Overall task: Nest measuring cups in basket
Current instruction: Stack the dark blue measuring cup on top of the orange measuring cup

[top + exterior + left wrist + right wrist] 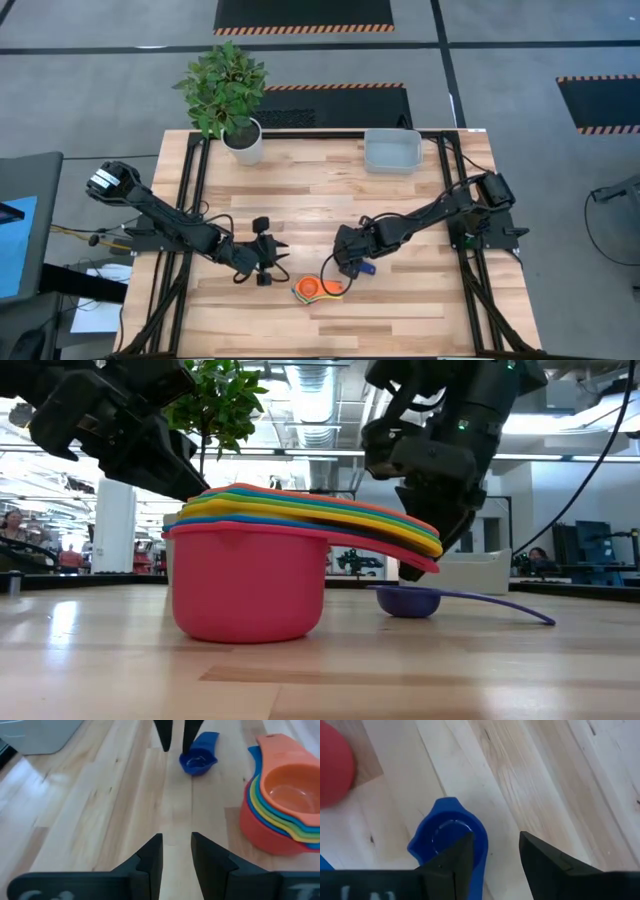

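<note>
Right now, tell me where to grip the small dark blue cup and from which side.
Probably the dark blue cup by its bowl rim, from above. It sits upright on the table, apart from the nested stack; its handle lies too low to pinch. The right gripper is already above it.

A nested stack of measuring cups (250, 575) shows only coloured rims below its orange top cup; the right gripper (495, 852) hides part of the dark blue cup (447, 837); the red cup (334, 767) is cut off at the frame's edge.

light: bright, overhead; shadows: soft; glare: on table (100, 620); focus: sharp
</note>
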